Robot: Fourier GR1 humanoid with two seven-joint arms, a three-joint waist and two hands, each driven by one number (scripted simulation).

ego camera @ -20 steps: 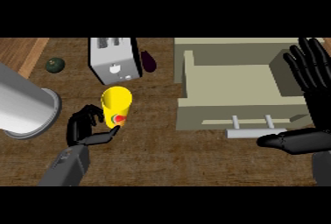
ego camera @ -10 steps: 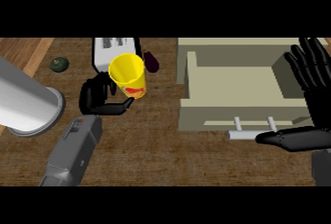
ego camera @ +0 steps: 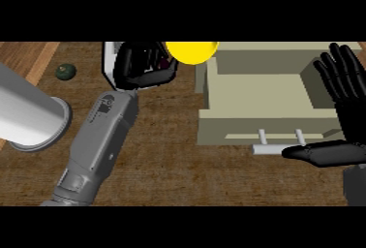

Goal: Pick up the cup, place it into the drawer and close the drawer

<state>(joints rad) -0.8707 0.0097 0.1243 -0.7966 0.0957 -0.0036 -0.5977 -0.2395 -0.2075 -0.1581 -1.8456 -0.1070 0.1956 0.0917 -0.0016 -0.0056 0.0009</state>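
Showing at the view's top edge, the yellow cup (ego camera: 191, 51) sits just beside the drawer's (ego camera: 266, 92) left wall, partly cut off by the edge. The left hand (ego camera: 143, 65) is right beside the cup, its fingers (ego camera: 127, 63) curled; whether they actually grasp the cup I cannot tell. Its grey forearm (ego camera: 97, 150) runs down to the lower left across the wooden counter (ego camera: 178, 169). The drawer is pulled open, with a pale handle (ego camera: 275, 147) at its front. The right hand (ego camera: 343, 116) rests at the right edge, fingers straight and upright, thumb lying across just beside the handle. A grey cylinder (ego camera: 28, 114) lies at the left, a small dark round thing (ego camera: 66, 71) above it.
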